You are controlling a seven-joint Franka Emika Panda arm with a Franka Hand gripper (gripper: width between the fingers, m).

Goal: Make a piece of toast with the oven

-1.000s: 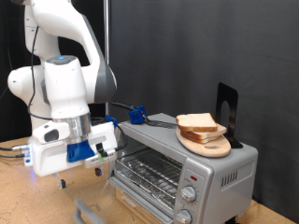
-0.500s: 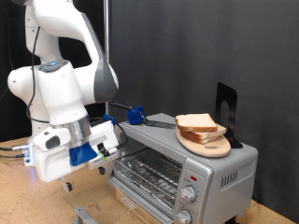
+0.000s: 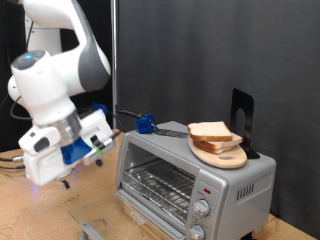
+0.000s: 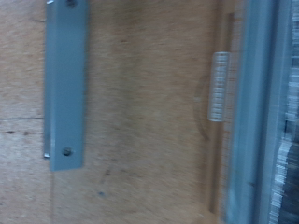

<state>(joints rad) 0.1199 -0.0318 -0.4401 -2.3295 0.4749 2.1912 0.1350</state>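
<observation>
Since the earlier frame the gripper (image 3: 66, 183) had lifted and moved away from the oven (image 3: 195, 178), toward the exterior view's left. It hung above the wooden worktop (image 3: 40, 215), well apart from the oven's open front, and nothing showed between the fingers; they were spread. The grey handle of the oven's lowered glass door was above the worktop, below the hand. Inside the oven the wire rack (image 3: 158, 185) was bare. Behind, on the oven's roof, the piece of toast (image 3: 211, 131) lay on top of other slices on a round wooden board (image 3: 225, 156).
</observation>
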